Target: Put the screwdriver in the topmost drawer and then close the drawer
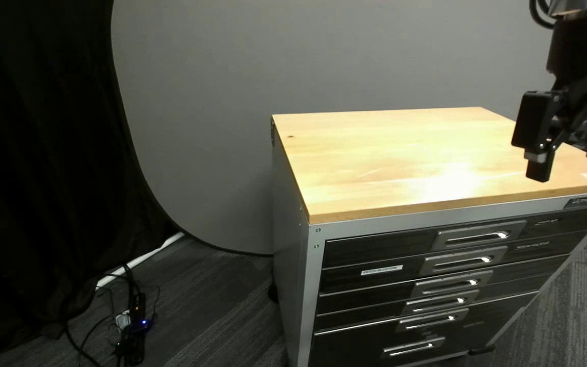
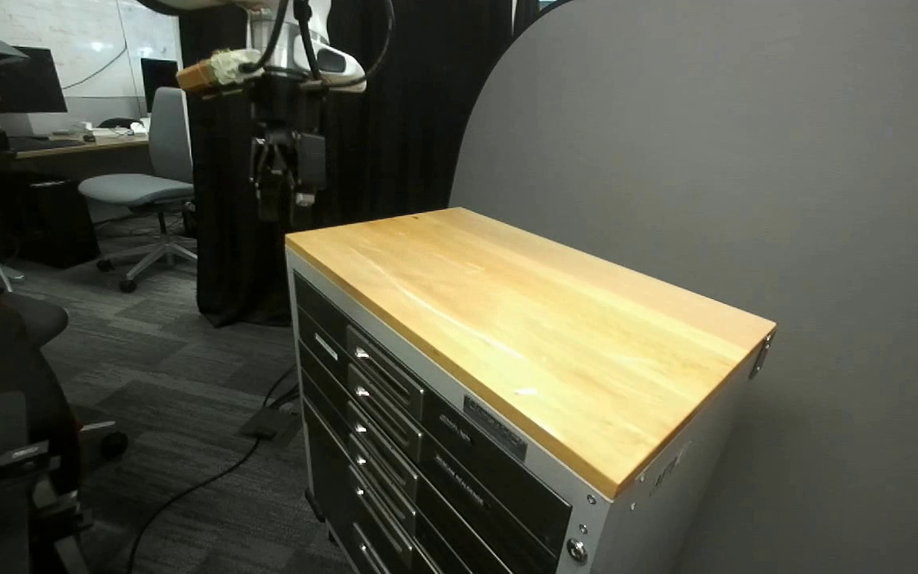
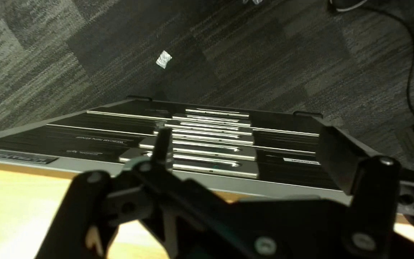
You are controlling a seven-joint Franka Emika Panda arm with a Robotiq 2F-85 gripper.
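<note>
Jaws parted; metal-handled topmost drawer [image 1: 462, 237] closed; glossy wooden top [image 1: 421, 153].

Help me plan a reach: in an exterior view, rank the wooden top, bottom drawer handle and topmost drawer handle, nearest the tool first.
1. Wooden top: highest of the three.
2. Topmost drawer handle: front face, upper end.
3. Bottom drawer handle: front face, lowest.

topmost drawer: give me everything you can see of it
The topmost drawer is shut, its front wide, shallow, near-black and metallic-looking, directly below the grey strip under the wooden top. A long, glinting handle sits in a grey plate around mid-width; beside it is faint lettering, not legible here. The fingers, spread apart, hang clear of it; its inside is hidden.
</note>
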